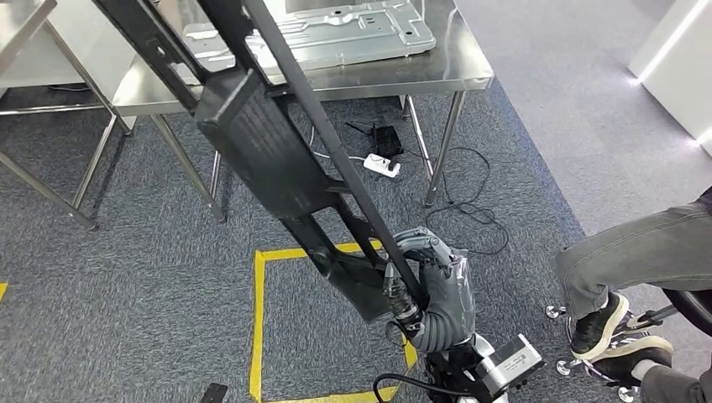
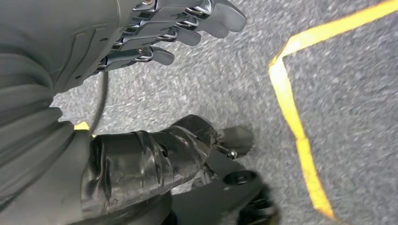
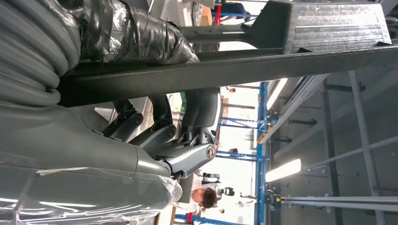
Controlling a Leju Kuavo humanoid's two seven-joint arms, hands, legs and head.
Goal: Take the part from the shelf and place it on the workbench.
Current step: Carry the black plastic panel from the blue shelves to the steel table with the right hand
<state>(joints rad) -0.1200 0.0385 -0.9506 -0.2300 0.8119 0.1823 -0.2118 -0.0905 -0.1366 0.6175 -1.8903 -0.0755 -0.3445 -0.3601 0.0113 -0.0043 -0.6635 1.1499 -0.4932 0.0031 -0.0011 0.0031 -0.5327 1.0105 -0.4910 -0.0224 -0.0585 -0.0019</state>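
Observation:
The part is a long black frame (image 1: 260,143) with a ribbed block in its middle, and it slants from the lower centre toward the upper left. My right hand (image 1: 437,290) grips its lower end, with the fingers wrapped around a thin bar. Seen from the right wrist, the hand (image 3: 159,136) curls up around that dark bar (image 3: 263,65). The steel workbench (image 1: 458,71) stands ahead, and the part's upper end reaches over it. My left hand (image 2: 131,42) hangs over the carpet with its fingers spread and holds nothing.
A large pressed metal sheet (image 1: 336,34) lies on the workbench. A power strip (image 1: 382,165) and cables lie on the carpet under it. A seated person's legs (image 1: 638,269) are at the right. Yellow floor tape (image 1: 258,319) marks a square below me. A second steel table (image 1: 84,59) stands at the left.

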